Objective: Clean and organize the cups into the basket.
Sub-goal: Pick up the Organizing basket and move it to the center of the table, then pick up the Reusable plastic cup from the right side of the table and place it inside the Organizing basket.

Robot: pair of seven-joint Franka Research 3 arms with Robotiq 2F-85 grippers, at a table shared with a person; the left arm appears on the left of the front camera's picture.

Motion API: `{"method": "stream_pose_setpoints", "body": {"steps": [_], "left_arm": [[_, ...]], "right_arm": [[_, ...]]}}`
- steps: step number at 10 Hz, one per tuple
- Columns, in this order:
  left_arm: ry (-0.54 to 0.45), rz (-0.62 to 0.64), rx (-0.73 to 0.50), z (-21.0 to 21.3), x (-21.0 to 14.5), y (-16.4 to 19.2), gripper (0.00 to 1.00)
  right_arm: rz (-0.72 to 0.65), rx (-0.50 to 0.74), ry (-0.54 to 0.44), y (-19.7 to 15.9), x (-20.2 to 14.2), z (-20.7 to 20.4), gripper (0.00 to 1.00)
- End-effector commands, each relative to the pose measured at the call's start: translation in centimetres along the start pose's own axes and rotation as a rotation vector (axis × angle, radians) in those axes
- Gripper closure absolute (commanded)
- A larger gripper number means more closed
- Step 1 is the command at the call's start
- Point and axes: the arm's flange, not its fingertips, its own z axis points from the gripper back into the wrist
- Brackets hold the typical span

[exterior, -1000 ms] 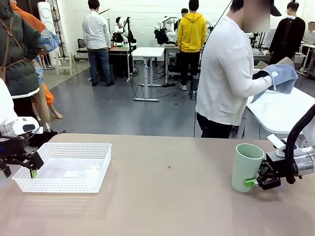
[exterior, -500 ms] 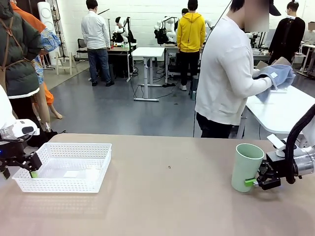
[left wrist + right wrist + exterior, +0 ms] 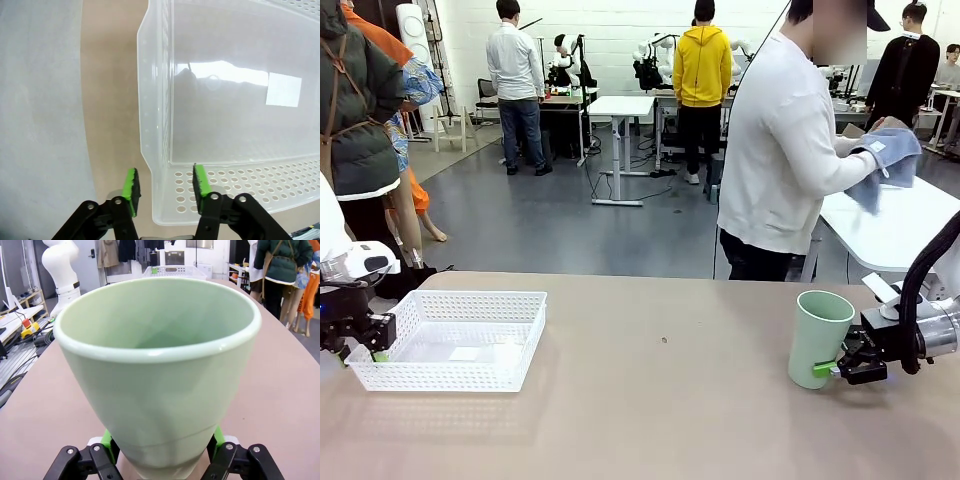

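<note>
The pale mint green cup (image 3: 820, 338) stands upright at the table's right side, and in the right wrist view this cup (image 3: 160, 375) looms close. My right gripper (image 3: 838, 369) is shut on its lower part, a green pad (image 3: 107, 440) on either side of the base. The white lattice basket (image 3: 450, 340) sits at the left with nothing in it. At the basket's left end my left gripper (image 3: 365, 342) is open, its jaws astride the corner of the basket rim (image 3: 150, 150), one pad (image 3: 131, 185) outside and one over the lattice wall. The tan-brown cups are out of view.
A person in a white top stands beyond the far right edge, holding a blue-grey cloth (image 3: 888, 160) over a white side table (image 3: 890, 225). A small dark speck (image 3: 664, 340) lies mid-table. Bare tabletop spans the stretch between basket and cup.
My left gripper has slid left and lower along the basket's end. The mint cup has shifted very slightly left in my right gripper. The person's cloth has moved.
</note>
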Motion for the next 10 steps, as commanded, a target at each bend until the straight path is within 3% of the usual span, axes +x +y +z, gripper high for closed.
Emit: {"method": "stream_pose_setpoints", "body": {"steps": [1, 2, 3, 4, 5, 6, 7, 8, 10], "left_arm": [[-0.008, 0.018, -0.004, 0.14, 0.21, -0.09, 1.0], [-0.01, 0.02, -0.008, 0.25, 0.22, -0.07, 0.92], [-0.017, 0.02, -0.01, 0.32, 0.25, 0.03, 1.0], [-0.017, 0.02, -0.009, 0.36, 0.24, 0.05, 1.0], [-0.014, 0.021, -0.008, 0.37, 0.25, 0.1, 1.0], [-0.002, 0.024, -0.012, 0.3, 0.35, 0.07, 1.0], [0.002, 0.026, -0.015, 0.32, 0.37, 0.06, 1.0], [0.004, 0.027, -0.015, 0.33, 0.39, 0.08, 1.0], [0.004, 0.03, -0.015, 0.37, 0.38, 0.06, 1.0]], "right_arm": [[0.011, -0.005, 0.006, 0.01, -0.08, -0.16, 1.0], [0.01, -0.006, 0.006, 0.01, -0.08, -0.13, 1.0], [0.009, -0.007, 0.005, 0.0, -0.08, -0.1, 1.0], [0.01, -0.008, 0.004, 0.02, -0.08, -0.07, 0.77], [0.009, -0.009, 0.005, 0.01, -0.13, 0.0, 0.77], [0.007, -0.011, 0.009, -0.06, -0.18, 0.13, 1.0], [0.005, -0.011, 0.009, -0.03, -0.18, 0.16, 0.77], [0.006, -0.012, 0.01, -0.01, -0.15, 0.18, 1.0], [0.007, -0.013, 0.011, 0.08, -0.14, 0.17, 1.0]]}}
